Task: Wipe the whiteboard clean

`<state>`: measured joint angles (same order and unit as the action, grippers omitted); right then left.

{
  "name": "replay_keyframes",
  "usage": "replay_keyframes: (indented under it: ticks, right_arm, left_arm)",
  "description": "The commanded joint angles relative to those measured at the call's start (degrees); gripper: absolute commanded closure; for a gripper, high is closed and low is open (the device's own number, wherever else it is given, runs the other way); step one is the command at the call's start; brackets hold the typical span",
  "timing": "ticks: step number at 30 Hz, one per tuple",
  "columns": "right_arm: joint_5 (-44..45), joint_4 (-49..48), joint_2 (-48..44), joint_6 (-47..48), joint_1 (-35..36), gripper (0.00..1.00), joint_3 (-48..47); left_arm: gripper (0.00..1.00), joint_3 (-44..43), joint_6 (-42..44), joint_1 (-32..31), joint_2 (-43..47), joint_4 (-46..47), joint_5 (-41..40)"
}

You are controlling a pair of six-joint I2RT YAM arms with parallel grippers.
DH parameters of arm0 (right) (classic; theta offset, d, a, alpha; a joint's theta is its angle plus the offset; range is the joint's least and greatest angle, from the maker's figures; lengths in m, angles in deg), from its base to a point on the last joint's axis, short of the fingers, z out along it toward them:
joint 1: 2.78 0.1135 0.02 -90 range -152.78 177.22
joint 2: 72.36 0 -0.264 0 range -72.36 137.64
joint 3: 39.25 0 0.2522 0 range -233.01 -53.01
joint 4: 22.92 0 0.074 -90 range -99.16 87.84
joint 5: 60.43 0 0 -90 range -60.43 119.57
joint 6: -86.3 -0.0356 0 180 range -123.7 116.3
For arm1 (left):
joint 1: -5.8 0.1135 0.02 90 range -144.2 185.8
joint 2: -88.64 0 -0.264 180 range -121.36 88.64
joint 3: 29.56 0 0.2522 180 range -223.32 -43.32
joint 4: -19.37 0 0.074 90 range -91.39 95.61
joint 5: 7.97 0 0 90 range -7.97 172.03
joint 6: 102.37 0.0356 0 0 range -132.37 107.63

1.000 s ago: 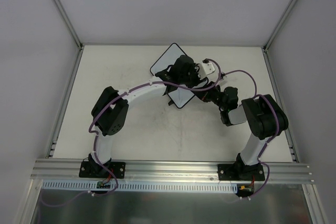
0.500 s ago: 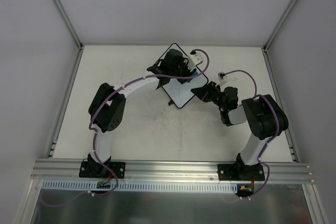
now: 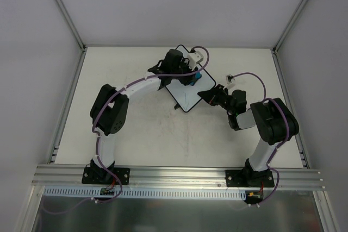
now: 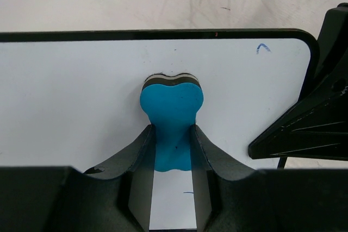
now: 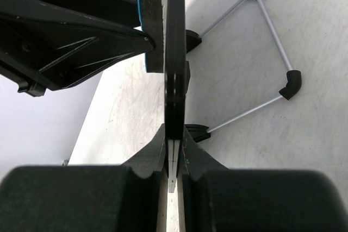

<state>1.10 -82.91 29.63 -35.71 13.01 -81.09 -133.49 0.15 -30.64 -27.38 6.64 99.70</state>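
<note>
Your left gripper clamps the blue eraser, pressing it against the whiteboard at twelve o'clock on the table. Your right gripper pinches the board's edge, probably to steady it. A pen mark shows at the eraser's two o'clock.

The whiteboard is white with a thin black rim and a small blue pen mark near one corner. The eraser is bright blue, backed by dark and pale layers. The desk is off-white with faint grey scuffs. The cables are purple.
</note>
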Motion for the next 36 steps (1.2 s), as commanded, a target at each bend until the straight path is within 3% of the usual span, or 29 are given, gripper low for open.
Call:
replay_keyframes:
  ticks: [1, 22, 36]
  right_arm:
    - [-2.6, -5.1, -2.5, 4.8, 1.6, 1.0, -1.1]
    - [-3.0, -5.3, -2.7, 4.6, 1.6, 1.0, -1.3]
    - [-2.8, -5.2, -3.2, 4.7, 1.5, 1.0, -0.9]
  left_arm:
    - [1.0, 3.9, -3.0, 1.8, -4.8, -7.7, -2.4]
    - [1.0, 0.7, -26.1, 13.0, -6.5, -7.5, 7.2]
    - [1.0, -2.5, -40.2, 18.8, -9.0, -7.0, 5.7]
